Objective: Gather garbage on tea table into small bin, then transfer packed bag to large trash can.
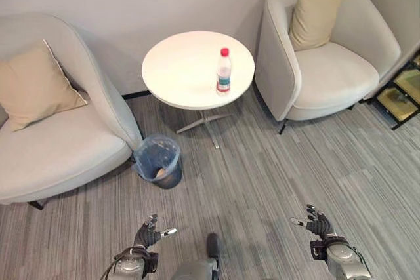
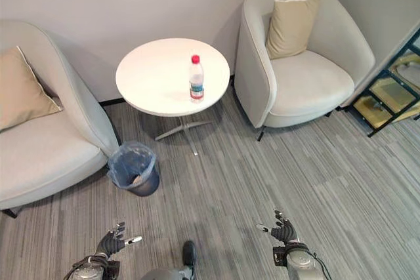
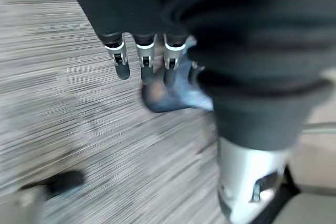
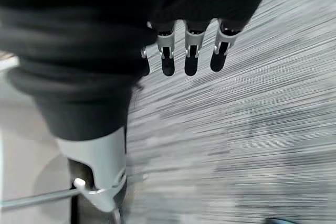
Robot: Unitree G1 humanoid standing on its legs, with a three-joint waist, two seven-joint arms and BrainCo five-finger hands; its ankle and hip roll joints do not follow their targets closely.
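A clear plastic bottle [image 1: 224, 71] with a red cap stands upright on the round white tea table [image 1: 184, 80], toward the table's right edge. Below the table's left side, on the grey striped floor [image 1: 275, 162], sits the small bin [image 1: 159, 160], lined with a blue bag, with a scrap of something inside. Well short of the table, the left hand [image 1: 149, 232] hangs over the floor, fingers loose and spread, holding nothing. The right hand [image 1: 319, 223] is the same, released and empty. A grey armchair [image 1: 59, 136] with a beige cushion [image 1: 33, 86] flanks the table's left, another armchair [image 1: 328, 50] its right.
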